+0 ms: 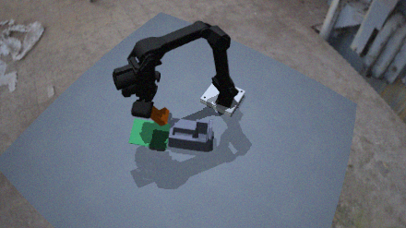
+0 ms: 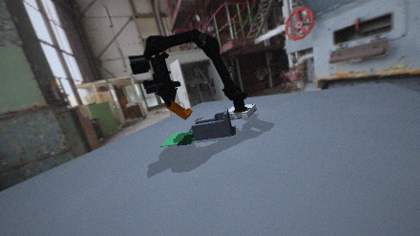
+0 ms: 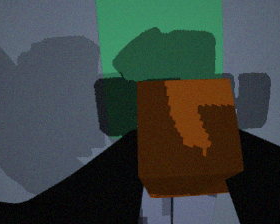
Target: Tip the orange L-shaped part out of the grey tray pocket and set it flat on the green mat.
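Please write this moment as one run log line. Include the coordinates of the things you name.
fingers (image 1: pixel 151 110) (image 2: pixel 169 104): shut on orange part (image 1: pixel 161 115) (image 2: pixel 179 111) (image 3: pixel 188 135) | part: tilted, raised near green mat (image 1: pixel 138 132) (image 2: pixel 172 140) (image 3: pixel 161 17) | release: pending

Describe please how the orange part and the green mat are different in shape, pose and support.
The orange part is a thick solid piece, while the green mat is thin and sheet-like. The part slants downward from the gripper; the mat lies flat. The part is held in the air between the fingers, whereas the mat rests on the table. Both are partly in shadow.
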You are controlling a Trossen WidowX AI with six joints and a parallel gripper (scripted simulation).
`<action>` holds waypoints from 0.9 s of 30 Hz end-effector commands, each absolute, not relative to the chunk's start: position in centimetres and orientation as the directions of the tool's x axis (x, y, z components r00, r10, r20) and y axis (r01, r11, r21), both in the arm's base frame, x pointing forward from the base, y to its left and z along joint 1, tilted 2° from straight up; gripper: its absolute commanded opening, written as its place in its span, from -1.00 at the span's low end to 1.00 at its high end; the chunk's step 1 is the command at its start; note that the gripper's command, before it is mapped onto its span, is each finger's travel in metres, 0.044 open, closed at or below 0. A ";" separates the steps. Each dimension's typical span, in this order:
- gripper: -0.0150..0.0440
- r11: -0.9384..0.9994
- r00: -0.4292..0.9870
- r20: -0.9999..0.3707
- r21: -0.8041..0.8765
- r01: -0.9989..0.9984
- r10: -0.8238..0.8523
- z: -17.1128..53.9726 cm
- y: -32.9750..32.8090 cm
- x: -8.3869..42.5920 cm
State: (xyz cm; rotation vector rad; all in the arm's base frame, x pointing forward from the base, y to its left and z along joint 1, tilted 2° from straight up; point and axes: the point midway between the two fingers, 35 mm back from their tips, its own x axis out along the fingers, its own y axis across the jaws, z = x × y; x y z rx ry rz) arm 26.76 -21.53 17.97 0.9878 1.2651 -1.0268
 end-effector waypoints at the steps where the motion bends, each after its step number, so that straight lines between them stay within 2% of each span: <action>1: -0.49 0.263 0.034 -0.998 0.019 0.965 -0.051 18.2 -23.0 27.1; 27: -0.49 0.263 0.034 -0.998 0.019 0.965 -0.052 15.1 -23.7 27.3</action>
